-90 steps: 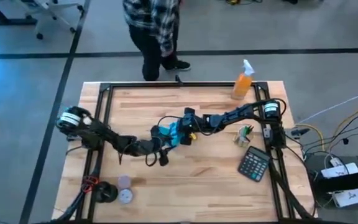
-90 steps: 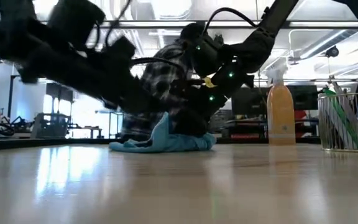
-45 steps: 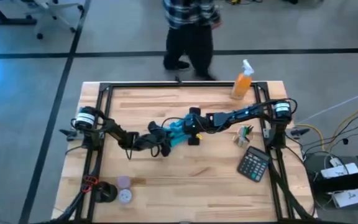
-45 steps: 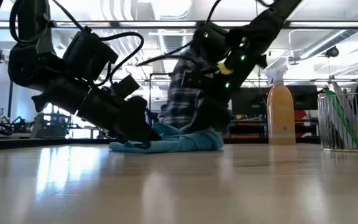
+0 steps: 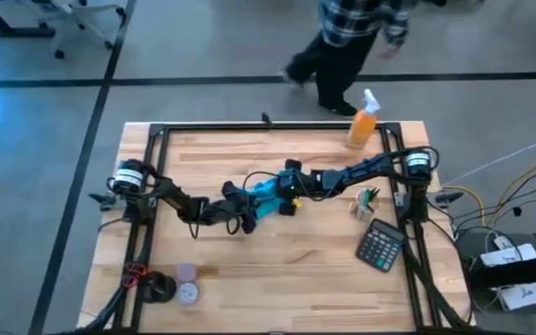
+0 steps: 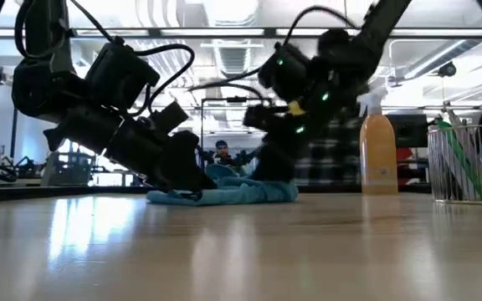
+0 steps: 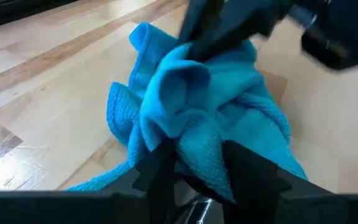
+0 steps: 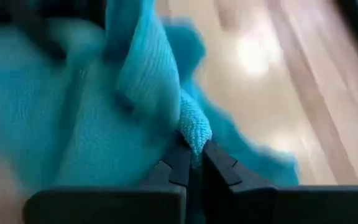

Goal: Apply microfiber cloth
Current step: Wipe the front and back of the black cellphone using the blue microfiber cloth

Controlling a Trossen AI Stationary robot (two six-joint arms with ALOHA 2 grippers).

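Microfiber cloth (image 5: 266, 195) bunched in a wrinkled turquoise heap near the middle of the counter (image 5: 324, 270), resting on the wood. Left pincer (image 7: 194, 168) at the cloth's left edge, fingers (image 7: 157, 171) spread with folds of the fabric bulging between them. Right pincer (image 8: 191, 163) at the cloth's right side, pinching a raised fold of the cloth, fingers pressed together on it. Both arms stretched low toward the centre from opposite sides, meeting over the heap. Orange spray bottle (image 5: 364, 121) at the far right edge of the counter. Calculator (image 5: 381, 245) at the near right, well apart from the cloth. Person in a plaid shirt (image 5: 352, 37) on the floor beyond the far edge.
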